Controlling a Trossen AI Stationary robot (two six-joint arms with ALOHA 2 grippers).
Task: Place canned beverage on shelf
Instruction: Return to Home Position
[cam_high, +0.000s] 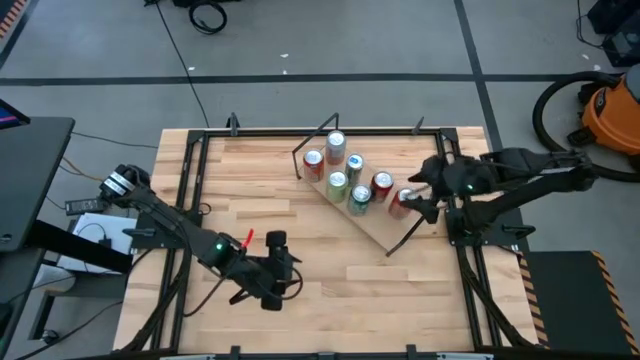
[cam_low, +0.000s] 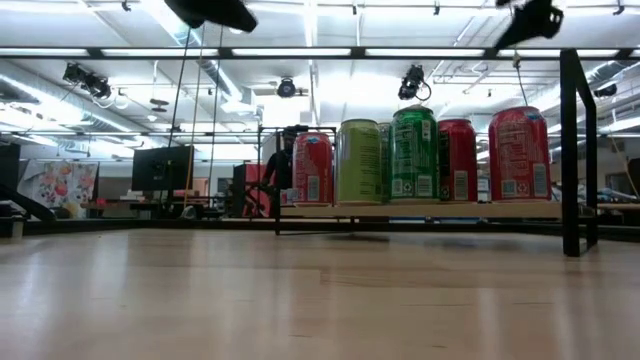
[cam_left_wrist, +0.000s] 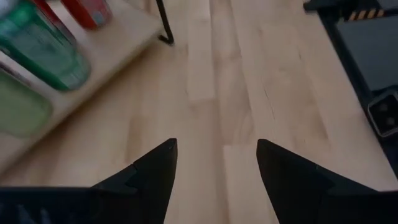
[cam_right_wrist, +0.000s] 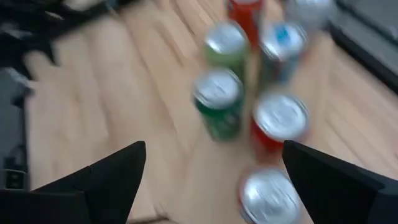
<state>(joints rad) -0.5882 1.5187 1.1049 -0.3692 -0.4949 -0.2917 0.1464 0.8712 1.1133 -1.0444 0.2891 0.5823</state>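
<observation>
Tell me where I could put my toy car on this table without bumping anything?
Two bare patches on the table: the wide stretch between the left gripper and the shelf, and the corner between the shelf's end and the right arm's mount. The shelf is crowded with cans, the right gripper hanging at its end.

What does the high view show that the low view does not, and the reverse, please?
Only the high view: the silver tops of all seven soda cans, the left gripper over the slatted wooden tabletop, and the right gripper by the right end of the small light-wood shelf. Only the low view: the cans' printed sides and the room behind, with a person in it. Both: that shelf carrying red and green cans.
</observation>
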